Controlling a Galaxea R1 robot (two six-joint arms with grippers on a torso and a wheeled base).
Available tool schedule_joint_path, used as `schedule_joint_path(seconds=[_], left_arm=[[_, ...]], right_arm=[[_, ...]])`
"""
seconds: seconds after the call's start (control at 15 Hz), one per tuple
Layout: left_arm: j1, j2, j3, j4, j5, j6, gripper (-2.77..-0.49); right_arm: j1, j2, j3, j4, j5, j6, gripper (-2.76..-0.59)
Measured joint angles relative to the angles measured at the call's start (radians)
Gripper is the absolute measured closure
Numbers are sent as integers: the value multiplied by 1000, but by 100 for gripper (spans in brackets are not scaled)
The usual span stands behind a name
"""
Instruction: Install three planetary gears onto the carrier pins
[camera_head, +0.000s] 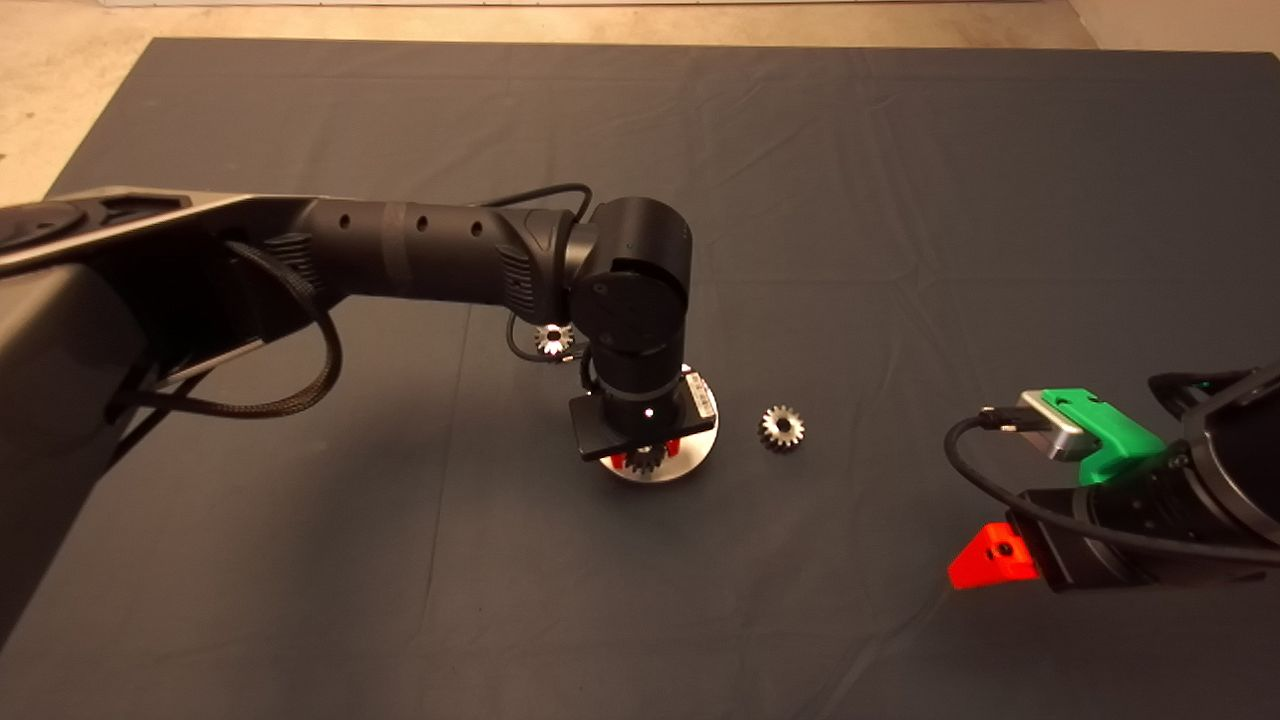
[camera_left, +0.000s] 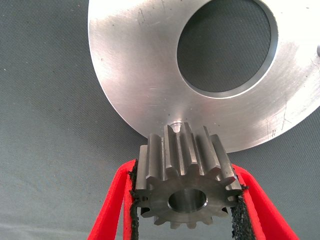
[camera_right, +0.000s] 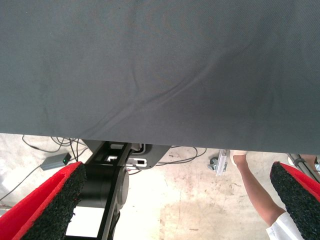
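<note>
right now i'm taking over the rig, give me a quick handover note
Left gripper: shut on one planetary gear, held over the carrier disc's edge, right by a pin.
Right gripper: parked at the mat's lower right, open, holding nothing.
Other two gears on the mat: one right of the disc, one behind it by the left arm.
Done: no gear visibly seated yet.
Left: seat this gear, then the other two.

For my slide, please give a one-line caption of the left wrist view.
Left gripper holds a planetary gear over a carrier pin at the disc edge.
</note>
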Motion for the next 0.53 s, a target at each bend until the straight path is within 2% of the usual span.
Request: schedule_joint_path(seconds=[0.53], left_arm=[[2,-6,0,1,0,0,-87]], right_arm=[[-1,0,0,0,0,0,-276]])
